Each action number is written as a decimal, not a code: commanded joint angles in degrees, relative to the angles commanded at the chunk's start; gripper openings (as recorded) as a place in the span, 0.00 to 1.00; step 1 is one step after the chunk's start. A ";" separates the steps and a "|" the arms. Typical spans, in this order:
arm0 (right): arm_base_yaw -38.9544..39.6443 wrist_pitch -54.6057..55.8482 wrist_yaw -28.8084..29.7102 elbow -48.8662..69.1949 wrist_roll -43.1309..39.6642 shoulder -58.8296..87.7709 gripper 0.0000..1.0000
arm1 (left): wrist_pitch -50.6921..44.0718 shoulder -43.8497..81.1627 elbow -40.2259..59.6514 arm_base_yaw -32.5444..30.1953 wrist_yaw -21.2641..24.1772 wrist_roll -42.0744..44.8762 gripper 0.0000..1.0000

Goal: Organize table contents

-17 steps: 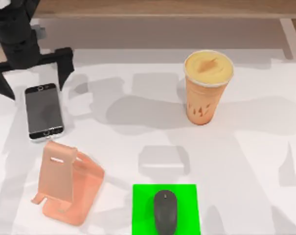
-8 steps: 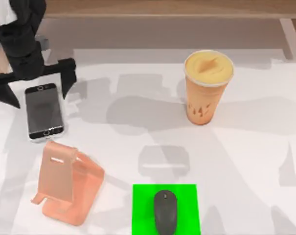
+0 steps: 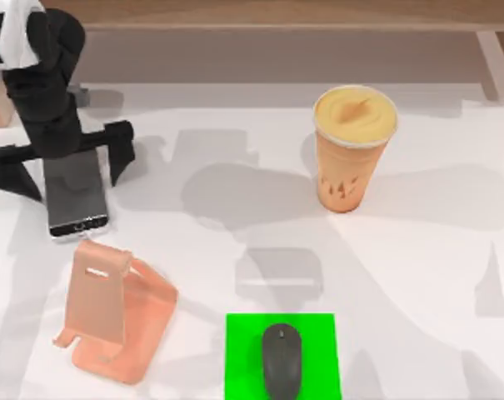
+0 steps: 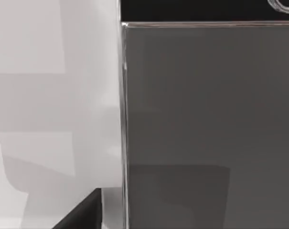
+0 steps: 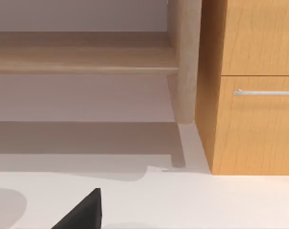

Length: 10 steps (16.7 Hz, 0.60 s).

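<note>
Green pad at the near edge of the table already carries the mouse, so that item looks settled. Left of it the pink phone stand is empty. Just beyond the stand lies the smartphone, flat at the left side, and the left gripper hangs over its far end with fingers spread wide, one on each side, not yet closed. Farther back and to the right stands the orange cup, untouched. By my judgement the phone and cup remain to place. I cannot tell the right gripper's state.
</note>
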 joint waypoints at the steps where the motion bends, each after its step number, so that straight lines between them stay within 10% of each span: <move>1: 0.00 0.00 0.00 0.00 0.00 0.00 1.00 | 0.00 0.00 0.00 0.00 0.00 0.00 0.92; 10: 0.00 0.00 0.00 0.00 0.00 0.00 1.00 | 0.00 0.00 0.00 0.00 0.00 0.00 0.25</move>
